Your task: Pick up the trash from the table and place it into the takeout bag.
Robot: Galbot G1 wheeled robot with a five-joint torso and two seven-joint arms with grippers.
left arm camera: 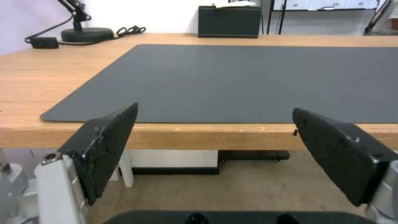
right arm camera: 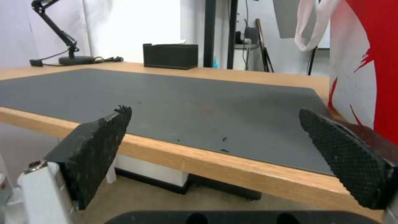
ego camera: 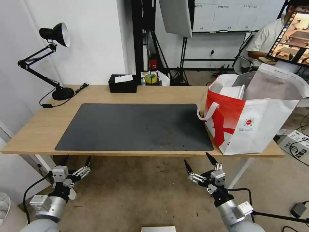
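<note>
Bench (ego camera: pixel 38 129): we see light wood carrying a dark mat (ego camera: pixel 135 127); no loose trash lies on the mat or on the wood around it.
Bag (ego camera: pixel 257 125): it stands upright just beside the mat, at the bench end on our right, mouth open and foil lining showing. We judge it is left gaping so items can drop straight in.
Trash: a white rim (ego camera: pixel 236 91), likely the bowl, shows inside the bag's mouth; we cannot make out the other pieces, which are presumably deeper in.
Left gripper (ego camera: pixel 76 160): it hangs below the bench's front edge, short of the mat's near corner, fingers spread and holding nothing.
Right gripper (ego camera: pixel 198 162): it also sits below the front edge, near the bag's front corner, fingers spread wide and empty.
Why so: we judge both arms are drawn back off the bench because nothing is left to grasp.
Progress: by our reading the task looks finished or nearly so.
Others: a tissue box (ego camera: pixel 123 83) and a lamp (ego camera: pixel 51 61) stand behind the mat; they are not trash.
</note>
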